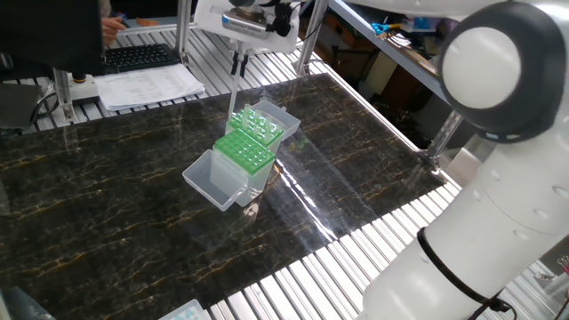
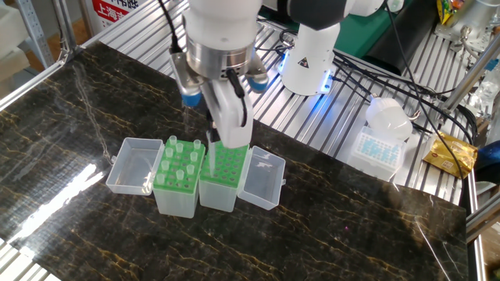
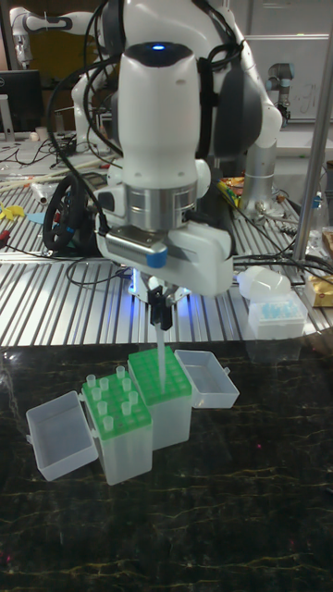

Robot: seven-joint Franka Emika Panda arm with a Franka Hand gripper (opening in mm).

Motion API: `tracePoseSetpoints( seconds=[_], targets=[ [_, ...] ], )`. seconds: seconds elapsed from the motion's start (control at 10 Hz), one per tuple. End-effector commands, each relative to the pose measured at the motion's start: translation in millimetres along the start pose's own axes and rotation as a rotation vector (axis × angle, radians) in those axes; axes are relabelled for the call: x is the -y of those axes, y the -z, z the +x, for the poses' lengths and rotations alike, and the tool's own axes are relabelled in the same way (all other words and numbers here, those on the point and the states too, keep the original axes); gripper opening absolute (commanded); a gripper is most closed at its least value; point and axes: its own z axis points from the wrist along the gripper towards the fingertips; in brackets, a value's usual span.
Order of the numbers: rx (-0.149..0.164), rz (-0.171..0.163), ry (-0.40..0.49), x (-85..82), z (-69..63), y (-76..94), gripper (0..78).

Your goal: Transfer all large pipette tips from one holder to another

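Pale, clear plastic, one large pipette tip [image 3: 159, 365] hangs upright from the pincer [image 3: 159, 321], whose fingers are clamped on its collar, above the green rack [image 2: 223, 161] that shows only bare holes. Beside it, touching, the other rack [image 2: 176, 166] holds the remaining large pipette tips [image 2: 180, 156] on the dark marbled bench [image 2: 351, 218].

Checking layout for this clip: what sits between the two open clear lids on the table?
In the other fixed view, two green-topped racks stand side by side between the left lid and right lid: the tip-filled rack and the rack under the gripper.
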Motion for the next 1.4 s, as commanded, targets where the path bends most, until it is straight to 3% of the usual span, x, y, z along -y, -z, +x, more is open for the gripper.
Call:
tracePoseSetpoints(
  seconds=[0.1, 0.9, 1.4],
  targets=[
    [0.001, 0.001, 0.006, -0.5, -7.6, 0.0, 1.2],
    [0.008, 0.005, 0.030, -1.6, -31.7, -3.5, 1.2],
    [0.012, 0.005, 0.041, -0.1, -39.3, -6.7, 1.2]
  ],
)
